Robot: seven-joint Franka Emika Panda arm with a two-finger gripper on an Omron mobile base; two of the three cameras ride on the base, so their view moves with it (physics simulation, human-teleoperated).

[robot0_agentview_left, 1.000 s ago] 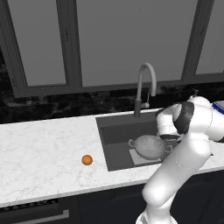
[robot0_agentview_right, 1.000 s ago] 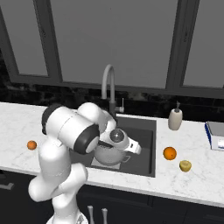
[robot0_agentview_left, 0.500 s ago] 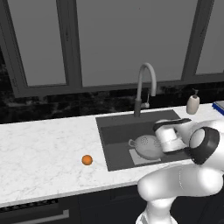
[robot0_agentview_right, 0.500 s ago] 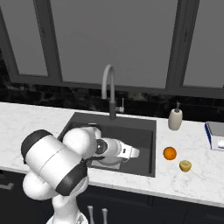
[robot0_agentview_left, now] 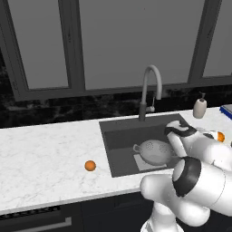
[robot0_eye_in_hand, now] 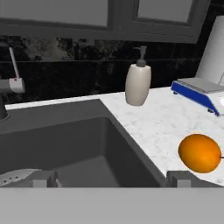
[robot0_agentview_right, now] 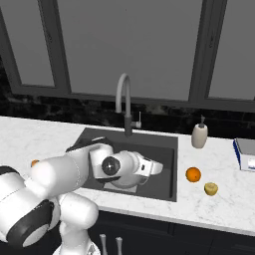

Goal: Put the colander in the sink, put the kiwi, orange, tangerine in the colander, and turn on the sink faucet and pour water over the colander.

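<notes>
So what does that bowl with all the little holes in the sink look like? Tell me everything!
The colander is a shiny silver-grey metal bowl dotted with small holes. A loop handle sticks out from its rim on the side facing the left of the left base view. It sits upright on the floor of the dark sink, on a lighter grey patch, below the faucet. It looks empty from here. The arm hides part of it.

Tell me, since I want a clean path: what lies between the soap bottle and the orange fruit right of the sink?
Only bare white marble counter lies between the soap bottle and the orange fruit, in the right base view.
</notes>
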